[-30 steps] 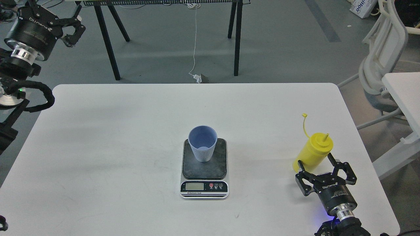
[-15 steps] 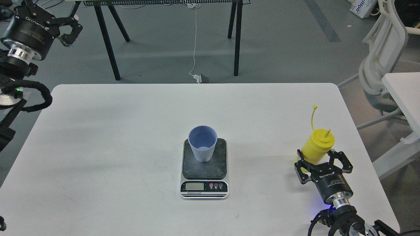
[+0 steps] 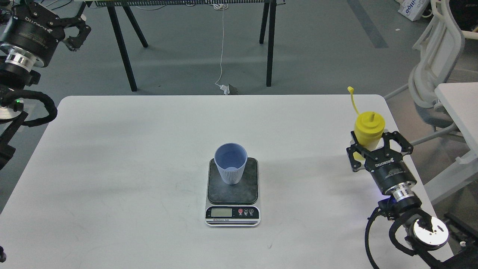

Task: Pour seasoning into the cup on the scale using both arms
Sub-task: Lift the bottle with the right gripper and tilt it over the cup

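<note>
Bottle (image 3: 369, 129) sits clamped upright in the right claw (image 3: 378, 144) above the table's (image 3: 112, 168) right edge, well apart from the cup (image 3: 230, 163) on the scale (image 3: 232, 192). Left claw (image 3: 76, 31) hangs spread apart, far left.

Setting: lab or workshop. Bare grey floor (image 3: 317, 48), white desk (image 3: 130, 168), trestle legs (image 3: 121, 48), trailing cable (image 3: 222, 45), office chair (image 3: 433, 74).

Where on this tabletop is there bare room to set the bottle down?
The table is bare left of the scale, which carries the cup, and between the scale and the right gripper holding the seasoning. It is tightest at the right edge around that arm.
</note>
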